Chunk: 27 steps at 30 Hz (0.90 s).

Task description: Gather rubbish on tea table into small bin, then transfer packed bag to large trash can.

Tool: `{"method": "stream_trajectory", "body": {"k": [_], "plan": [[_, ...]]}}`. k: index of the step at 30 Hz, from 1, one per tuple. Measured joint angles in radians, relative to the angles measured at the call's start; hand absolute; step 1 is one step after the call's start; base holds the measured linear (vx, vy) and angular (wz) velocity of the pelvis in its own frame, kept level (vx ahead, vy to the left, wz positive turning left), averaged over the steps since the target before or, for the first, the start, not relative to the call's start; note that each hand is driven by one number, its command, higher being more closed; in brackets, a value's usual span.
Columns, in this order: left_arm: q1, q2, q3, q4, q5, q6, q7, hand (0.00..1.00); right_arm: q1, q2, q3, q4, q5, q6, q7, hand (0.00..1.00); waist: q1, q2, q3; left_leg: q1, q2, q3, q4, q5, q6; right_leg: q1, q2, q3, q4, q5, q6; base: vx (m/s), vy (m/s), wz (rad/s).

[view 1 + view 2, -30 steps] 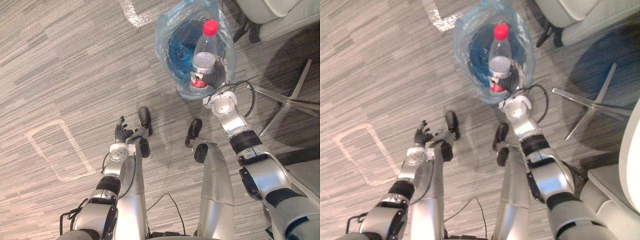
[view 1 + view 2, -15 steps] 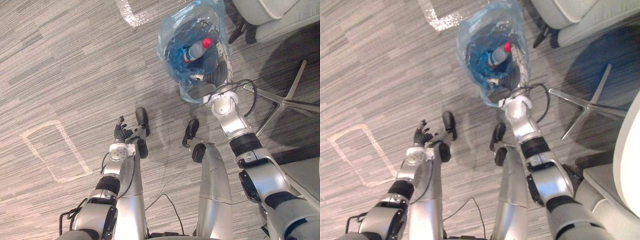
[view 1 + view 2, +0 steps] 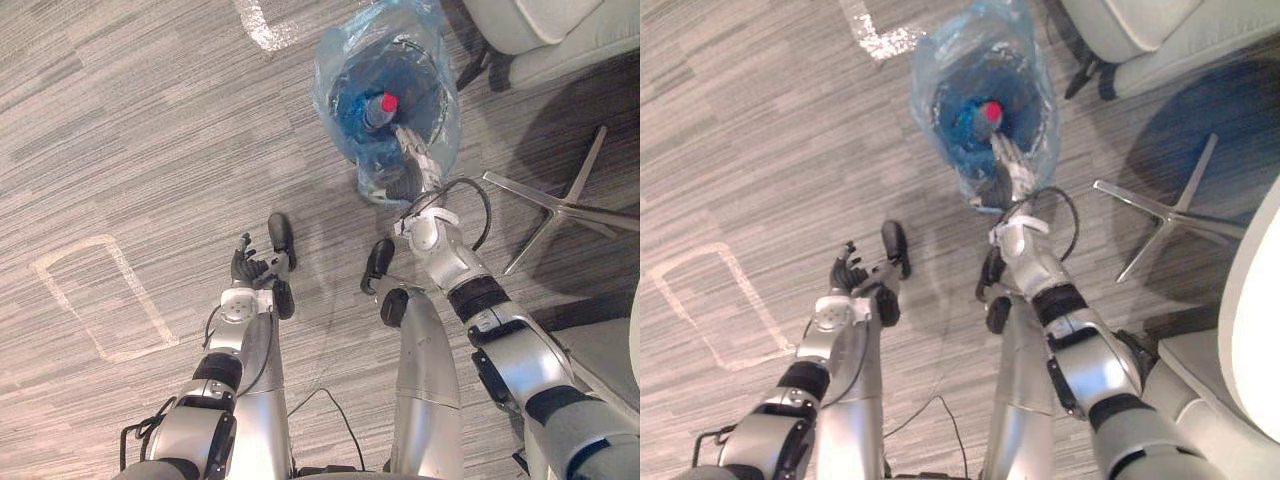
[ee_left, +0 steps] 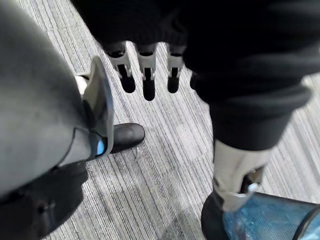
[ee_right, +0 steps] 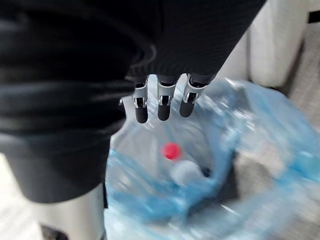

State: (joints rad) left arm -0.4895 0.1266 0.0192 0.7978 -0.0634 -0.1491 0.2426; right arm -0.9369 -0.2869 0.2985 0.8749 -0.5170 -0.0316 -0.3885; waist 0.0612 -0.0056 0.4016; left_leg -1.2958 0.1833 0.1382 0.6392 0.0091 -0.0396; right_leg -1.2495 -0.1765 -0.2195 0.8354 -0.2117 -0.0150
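Note:
The small bin with its blue plastic bag (image 3: 335, 70) stands on the carpet ahead of me. A clear bottle with a red cap (image 3: 380, 108) rests inside it, cap up, seen again in the right wrist view as the bottle (image 5: 175, 160) down in the bag (image 5: 240, 125). My right hand (image 3: 415, 165) reaches over the bin's near rim with straight fingers (image 5: 160, 102), open and holding nothing. My left hand (image 3: 250, 268) hangs low at the left, away from the bin, its fingers (image 4: 147, 75) relaxed and empty.
A chair's metal star base (image 3: 565, 205) lies on the floor right of the bin. A pale upholstered seat (image 3: 545, 30) stands behind it. White tape marks (image 3: 100, 300) run across the carpet at the left and far middle.
A second ago my right hand held the bottle upright over the bin; it tipped it in, and now the bottle lies inside the bag and the hand is open.

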Motion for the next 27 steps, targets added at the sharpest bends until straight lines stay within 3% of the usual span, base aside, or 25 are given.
{"method": "stream_trajectory", "body": {"k": [3, 4, 12, 20, 27], "plan": [[-0.007, 0.007, -0.001, -0.004, -0.014, -0.019, 0.015, 0.00, -0.041, 0.009, 0.000, 0.069, -0.018, 0.011, 0.001, 0.00, 0.001, 0.001, 0.000, -0.027, -0.006, -0.012, -0.010, 0.009, -0.005, -0.023, -0.008, -0.016, 0.004, -0.003, -0.003, 0.00, -0.019, 0.11], [-0.014, 0.011, -0.002, -0.004, -0.020, -0.021, 0.017, 0.00, -0.055, 0.009, -0.002, 0.094, -0.026, 0.015, 0.001, 1.00, 0.001, 0.001, 0.000, -0.039, -0.012, -0.016, -0.011, 0.013, -0.006, -0.034, -0.016, -0.024, 0.017, -0.009, -0.010, 0.00, -0.025, 0.22], [-0.040, 0.019, -0.009, -0.007, -0.057, -0.039, 0.033, 0.00, -0.116, 0.012, -0.021, 0.167, -0.019, 0.033, -0.003, 1.00, 0.022, 0.002, -0.001, -0.103, -0.052, -0.055, -0.006, 0.028, -0.015, -0.099, -0.054, -0.044, 0.087, -0.057, -0.013, -0.02, -0.032, 0.24], [-0.047, 0.018, -0.009, -0.007, -0.069, -0.033, 0.033, 0.00, -0.110, 0.029, -0.022, 0.159, 0.060, 0.030, -0.002, 1.00, 0.046, 0.002, -0.003, -0.121, -0.055, -0.070, -0.004, 0.034, -0.023, -0.114, -0.057, -0.055, 0.105, -0.071, -0.016, -0.04, -0.028, 0.05], [-0.047, 0.017, -0.007, -0.010, -0.076, -0.029, 0.031, 0.00, -0.069, 0.032, -0.031, 0.037, 0.100, 0.027, -0.004, 1.00, 0.047, 0.002, -0.003, -0.121, -0.053, -0.073, 0.011, 0.030, -0.018, -0.108, -0.055, -0.055, 0.108, -0.071, -0.016, -0.04, -0.010, -0.01]]}}
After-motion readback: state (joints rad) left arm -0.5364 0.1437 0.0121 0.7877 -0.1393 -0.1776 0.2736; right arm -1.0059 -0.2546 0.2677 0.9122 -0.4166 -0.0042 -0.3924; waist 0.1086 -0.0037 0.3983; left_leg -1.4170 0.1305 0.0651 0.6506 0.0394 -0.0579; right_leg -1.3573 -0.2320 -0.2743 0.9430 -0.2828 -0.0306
